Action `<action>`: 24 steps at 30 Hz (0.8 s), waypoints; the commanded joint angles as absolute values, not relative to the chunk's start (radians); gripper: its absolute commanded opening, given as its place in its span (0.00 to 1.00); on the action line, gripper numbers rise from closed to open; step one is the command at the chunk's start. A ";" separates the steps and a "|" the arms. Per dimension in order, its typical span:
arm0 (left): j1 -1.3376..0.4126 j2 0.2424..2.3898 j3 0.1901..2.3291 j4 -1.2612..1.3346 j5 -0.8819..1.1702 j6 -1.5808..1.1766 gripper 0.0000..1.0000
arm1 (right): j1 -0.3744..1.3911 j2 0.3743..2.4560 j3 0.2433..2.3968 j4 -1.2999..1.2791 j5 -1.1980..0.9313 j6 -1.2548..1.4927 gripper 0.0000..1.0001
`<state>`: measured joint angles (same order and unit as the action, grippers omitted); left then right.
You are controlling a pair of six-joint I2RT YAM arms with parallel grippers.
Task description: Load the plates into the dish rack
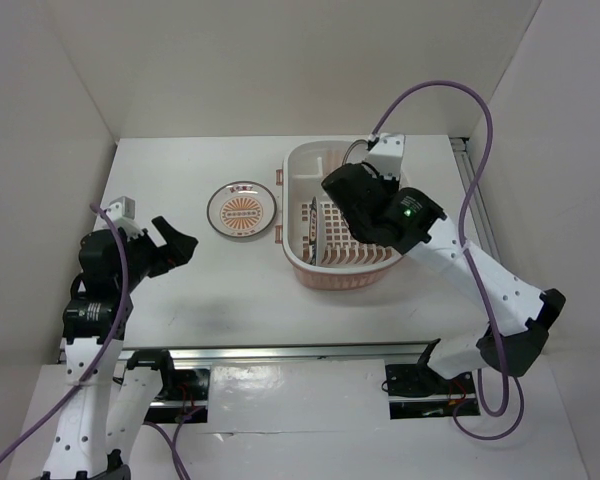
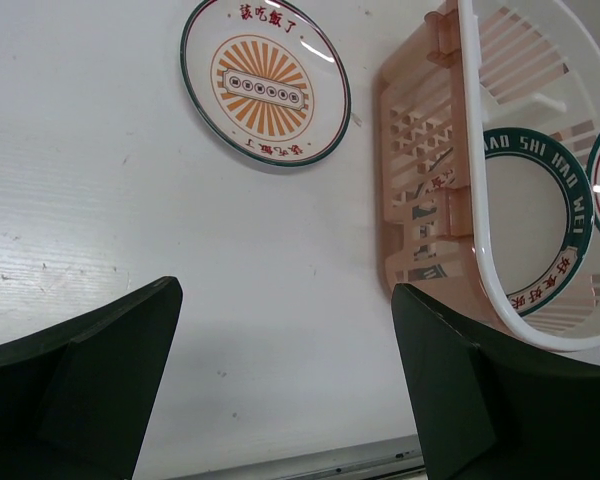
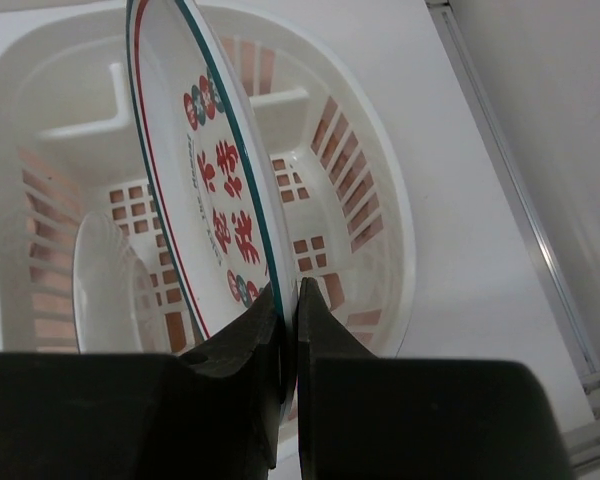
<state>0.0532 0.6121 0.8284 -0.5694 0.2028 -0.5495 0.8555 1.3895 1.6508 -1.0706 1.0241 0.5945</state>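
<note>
Right wrist view | red-character plate is being held on edge above the dish rack, rim pinched by the right gripper | stiff, glossy, possibly brittle, so best gripped at the rim | left gripper is hanging wide, empty

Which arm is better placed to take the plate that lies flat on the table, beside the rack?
Left. The left gripper is open and free, on the same side as the sunburst plate. The right gripper is shut on the red-character plate over the dish rack.
</note>
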 commanded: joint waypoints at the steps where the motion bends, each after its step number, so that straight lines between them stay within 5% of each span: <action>1: 0.049 0.598 0.828 -0.551 0.192 -0.528 1.00 | 0.879 1.405 1.603 -1.097 1.100 0.701 0.00; 24: 0.040 0.598 0.828 -0.551 0.183 -0.537 1.00 | 0.870 1.440 1.391 -0.902 1.015 0.712 0.00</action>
<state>0.0441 0.6106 0.8284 -0.5694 0.1879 -0.5499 0.8680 1.4403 1.3914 -0.9890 0.9760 0.6735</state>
